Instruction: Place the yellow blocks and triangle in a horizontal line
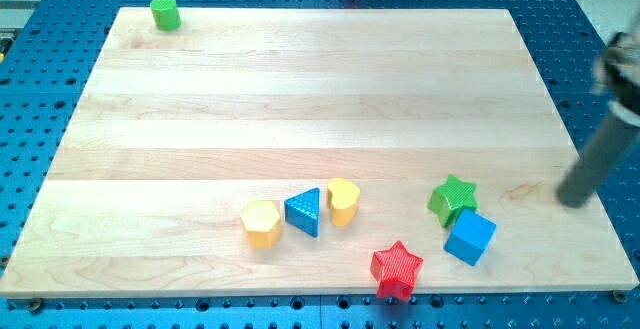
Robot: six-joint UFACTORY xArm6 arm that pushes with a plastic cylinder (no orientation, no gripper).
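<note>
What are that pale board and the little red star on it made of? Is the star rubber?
The board looks like light wood: long planks joined side by side, with visible grain and a matt finish. The red star looks like moulded plastic rather than rubber, judging by its even bright colour and fine ribbed top, though the picture cannot settle that.

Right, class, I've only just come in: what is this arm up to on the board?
My tip sits near the board's right edge, touching no block. Low on the board, a yellow hexagon, blue triangle and yellow heart already form a close, slightly slanted row. The green star lies between that row and my tip.
</note>
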